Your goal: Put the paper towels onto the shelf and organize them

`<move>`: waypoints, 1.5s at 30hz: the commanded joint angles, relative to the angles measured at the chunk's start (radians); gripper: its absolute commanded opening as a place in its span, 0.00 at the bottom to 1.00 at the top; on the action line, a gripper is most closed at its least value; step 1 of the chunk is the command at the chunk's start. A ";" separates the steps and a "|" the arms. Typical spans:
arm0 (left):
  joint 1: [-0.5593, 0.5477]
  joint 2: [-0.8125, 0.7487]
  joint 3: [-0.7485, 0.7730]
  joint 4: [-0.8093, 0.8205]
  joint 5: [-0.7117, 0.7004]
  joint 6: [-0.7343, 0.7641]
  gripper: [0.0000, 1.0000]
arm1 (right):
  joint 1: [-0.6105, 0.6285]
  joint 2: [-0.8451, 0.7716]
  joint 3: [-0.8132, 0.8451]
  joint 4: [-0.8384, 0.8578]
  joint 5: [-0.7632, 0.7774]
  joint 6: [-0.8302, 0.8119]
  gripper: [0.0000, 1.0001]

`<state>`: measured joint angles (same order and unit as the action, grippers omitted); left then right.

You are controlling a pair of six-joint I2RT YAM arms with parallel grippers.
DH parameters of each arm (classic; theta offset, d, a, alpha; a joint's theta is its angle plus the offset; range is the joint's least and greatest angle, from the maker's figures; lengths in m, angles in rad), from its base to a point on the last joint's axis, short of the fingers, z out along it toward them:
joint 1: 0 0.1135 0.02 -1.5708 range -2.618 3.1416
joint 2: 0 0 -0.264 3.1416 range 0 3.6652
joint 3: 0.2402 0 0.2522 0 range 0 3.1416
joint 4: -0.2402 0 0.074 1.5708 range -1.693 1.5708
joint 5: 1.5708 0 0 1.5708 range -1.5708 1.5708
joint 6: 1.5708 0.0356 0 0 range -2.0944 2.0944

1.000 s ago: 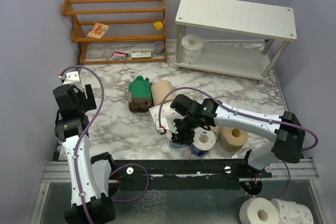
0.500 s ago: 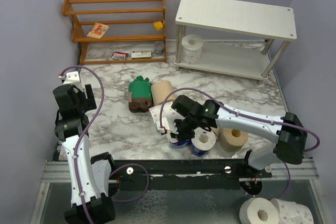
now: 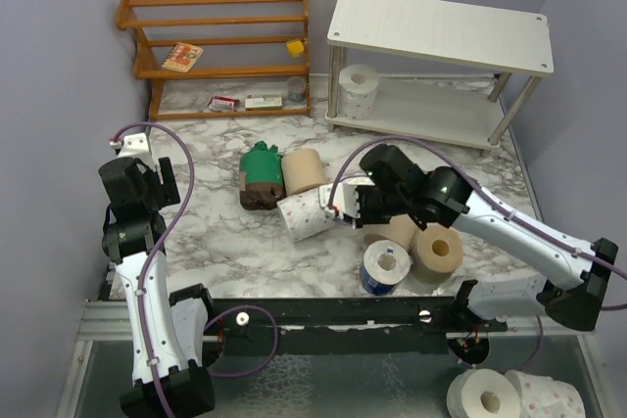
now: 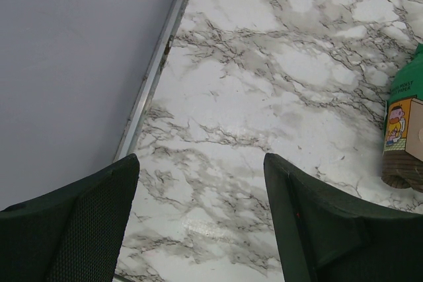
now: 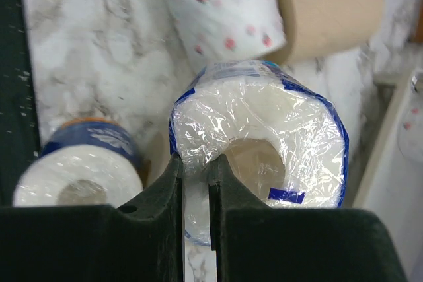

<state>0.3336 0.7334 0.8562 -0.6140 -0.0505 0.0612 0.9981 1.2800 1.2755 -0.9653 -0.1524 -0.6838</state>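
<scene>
Jaws of the right gripper [image 5: 197, 163] pinch the wall of a blue-wrapped roll [image 5: 264, 130], lifted over the tabletop's [image 3: 216, 232] middle beside a pink-dotted roll [image 5: 225, 11]. Near the left edge, the left gripper [image 4: 198, 163] gapes wide and empty. One white roll [image 3: 359, 85] sits on the lower tier of the shelf [image 3: 441, 26].

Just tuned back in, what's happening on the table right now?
The right gripper is shut on a blue-wrapped roll, pinching its edge and holding it above the loose rolls on the table. The left gripper hangs open and empty. One white roll sits on the shelf's lower tier; the others aren't shelved yet.
</scene>
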 commanded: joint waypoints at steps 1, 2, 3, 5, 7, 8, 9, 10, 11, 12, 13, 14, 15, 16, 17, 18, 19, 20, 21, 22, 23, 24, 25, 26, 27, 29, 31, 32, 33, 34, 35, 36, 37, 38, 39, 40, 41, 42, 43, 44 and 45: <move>0.007 -0.006 -0.005 0.017 0.011 0.002 0.79 | -0.156 -0.050 0.008 0.054 0.105 -0.102 0.01; 0.007 -0.006 -0.004 0.017 0.011 0.001 0.79 | -0.207 -0.050 0.002 0.080 0.106 -0.121 0.01; 0.007 -0.007 -0.003 0.017 0.011 0.002 0.79 | -0.259 -0.046 -0.001 0.119 0.107 -0.138 0.01; 0.007 -0.009 -0.003 0.016 0.010 0.002 0.79 | -0.369 -0.015 0.003 0.204 0.088 -0.146 0.01; 0.007 -0.017 -0.003 0.017 0.008 0.002 0.79 | -0.454 0.033 0.025 0.274 0.055 -0.132 0.01; 0.007 -0.021 -0.003 0.016 0.008 0.002 0.79 | -0.483 0.054 0.030 0.313 0.055 -0.124 0.01; 0.007 -0.025 -0.003 0.017 0.008 0.002 0.79 | -0.502 0.076 0.035 0.353 0.061 -0.119 0.01; 0.007 -0.031 -0.003 0.016 0.008 0.002 0.79 | -0.514 0.097 0.042 0.384 0.065 -0.118 0.01; 0.007 -0.035 -0.003 0.017 0.008 0.002 0.79 | -0.524 0.122 0.056 0.408 0.073 -0.118 0.01; 0.007 -0.038 -0.003 0.016 0.009 0.002 0.79 | -0.531 0.158 0.074 0.431 0.079 -0.119 0.01; 0.007 -0.040 -0.003 0.017 0.010 0.002 0.78 | -0.536 0.188 0.093 0.436 0.079 -0.123 0.01; 0.007 -0.041 -0.003 0.017 0.011 0.002 0.79 | -0.541 0.212 0.114 0.446 0.079 -0.127 0.01; 0.007 -0.043 -0.003 0.016 0.012 0.003 0.79 | -0.546 0.235 0.134 0.461 0.076 -0.129 0.01; 0.007 -0.044 -0.004 0.016 0.012 0.003 0.79 | -0.551 0.256 0.149 0.474 0.073 -0.133 0.01; 0.007 -0.045 -0.004 0.016 0.014 0.003 0.79 | -0.556 0.279 0.165 0.487 0.076 -0.136 0.01; 0.007 -0.047 -0.005 0.018 0.015 0.004 0.79 | -0.561 0.302 0.180 0.497 0.080 -0.142 0.01; 0.007 -0.051 -0.005 0.017 0.017 0.005 0.79 | -0.567 0.325 0.196 0.506 0.085 -0.146 0.01; 0.007 -0.053 -0.005 0.018 0.017 0.005 0.79 | -0.580 0.348 0.217 0.512 0.084 -0.147 0.01; 0.007 -0.055 -0.004 0.017 0.019 0.005 0.79 | -0.591 0.372 0.242 0.507 0.080 -0.148 0.01; 0.007 -0.057 -0.004 0.017 0.019 0.006 0.79 | -0.603 0.399 0.270 0.499 0.072 -0.146 0.01; 0.007 -0.057 -0.005 0.017 0.021 0.006 0.79 | -0.615 0.422 0.295 0.491 0.065 -0.144 0.01; 0.007 -0.057 -0.005 0.017 0.021 0.006 0.79 | -0.624 0.441 0.316 0.488 0.061 -0.143 0.01; 0.007 -0.057 -0.005 0.017 0.023 0.006 0.79 | -0.634 0.457 0.333 0.489 0.058 -0.144 0.01; 0.007 -0.057 -0.006 0.018 0.023 0.006 0.79 | -0.642 0.474 0.348 0.486 0.056 -0.146 0.01; 0.007 -0.057 -0.006 0.018 0.025 0.006 0.79 | -0.650 0.490 0.365 0.481 0.056 -0.150 0.01; 0.007 -0.054 -0.006 0.017 0.026 0.008 0.79 | -0.666 0.521 0.394 0.468 0.052 -0.153 0.01; 0.007 -0.051 -0.006 0.018 0.026 0.008 0.78 | -0.678 0.546 0.417 0.462 0.051 -0.154 0.01; 0.007 -0.049 -0.006 0.018 0.027 0.008 0.78 | -0.684 0.555 0.423 0.462 0.048 -0.153 0.01; 0.007 -0.047 -0.006 0.018 0.027 0.008 0.78 | -0.688 0.562 0.427 0.463 0.045 -0.152 0.01; 0.006 -0.046 -0.006 0.018 0.030 0.009 0.78 | -0.693 0.568 0.431 0.465 0.041 -0.151 0.01; 0.007 -0.044 -0.006 0.018 0.030 0.009 0.78 | -0.696 0.576 0.435 0.464 0.037 -0.148 0.01; 0.007 -0.043 -0.006 0.017 0.031 0.009 0.78 | -0.697 0.583 0.438 0.461 0.035 -0.148 0.01; 0.006 -0.043 -0.006 0.018 0.032 0.009 0.78 | -0.700 0.590 0.441 0.462 0.034 -0.145 0.01; 0.007 -0.043 -0.006 0.017 0.031 0.009 0.78 | -0.701 0.597 0.443 0.462 0.034 -0.142 0.01; 0.007 -0.042 -0.006 0.018 0.031 0.009 0.78 | -0.703 0.603 0.445 0.460 0.032 -0.141 0.01; 0.007 -0.040 -0.006 0.018 0.031 0.009 0.78 | -0.704 0.606 0.447 0.461 0.029 -0.140 0.01; 0.007 -0.041 -0.006 0.018 0.031 0.009 0.78 | -0.705 0.609 0.447 0.463 0.028 -0.139 0.01; 0.007 -0.040 -0.006 0.017 0.031 0.009 0.78 | -0.706 0.613 0.448 0.466 0.028 -0.138 0.01; 0.006 -0.038 -0.006 0.018 0.031 0.009 0.78 | -0.708 0.614 0.450 0.469 0.028 -0.138 0.01; 0.007 -0.038 -0.006 0.018 0.031 0.009 0.78 | -0.709 0.617 0.451 0.471 0.028 -0.138 0.02; 0.007 -0.037 -0.006 0.018 0.031 0.009 0.78 | -0.710 0.620 0.453 0.476 0.030 -0.138 0.02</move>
<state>0.3336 0.6956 0.8562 -0.6140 -0.0410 0.0628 0.2989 1.8881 1.6840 -0.5453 -0.1005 -0.8169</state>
